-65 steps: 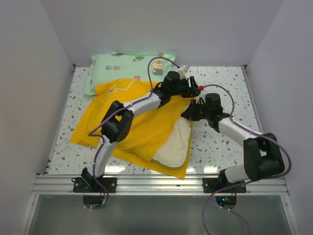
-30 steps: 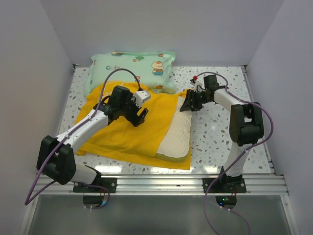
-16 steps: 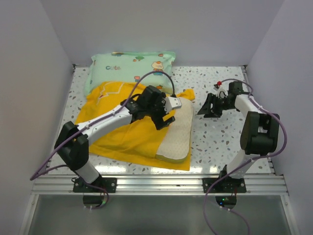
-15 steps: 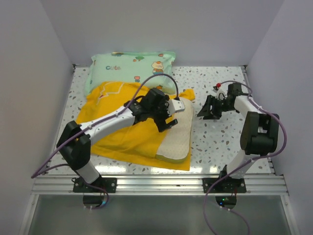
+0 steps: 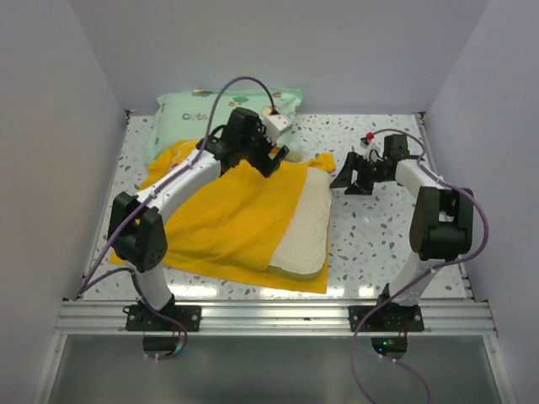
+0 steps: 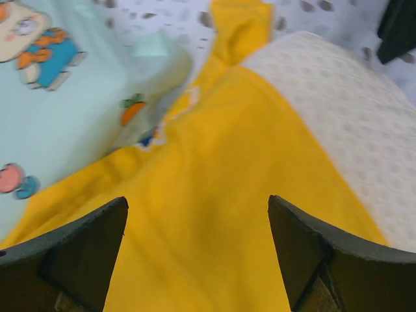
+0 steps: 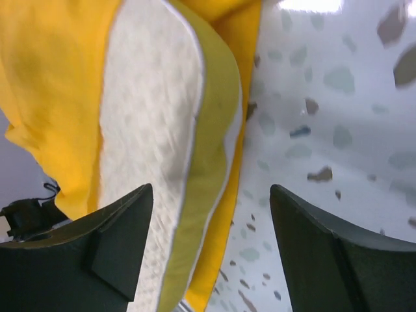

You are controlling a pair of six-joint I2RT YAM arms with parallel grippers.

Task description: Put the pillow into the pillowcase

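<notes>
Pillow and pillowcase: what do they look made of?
Pillow: cream fabric, matte, probably a mesh or waffle knit, judging by its dimpled grid texture; olive-yellow edge band. Pillowcase: thin, soft yellow cloth, matte; it creases and lies limp.

Most of your pillow [image 5: 309, 227] is hidden inside the pillowcase [image 5: 236, 219]; only a cream strip shows at its open end. In the left wrist view, the fingers [image 6: 84, 253] of the left gripper [image 6: 197, 201] are cut off by the bottom edge. Beyond the left-hand jaw, the mint-green pillow [image 6: 58, 110] is blurred and runs off the top and left edges, its cartoon figure cropped. A dark shape [image 6: 400, 26] beyond the right-hand jaw is cropped too far to identify. In the right wrist view, the right gripper [image 7: 211, 190] is cropped the same way, and the blurred pillow ahead of its jaws runs off the bottom edge.
</notes>
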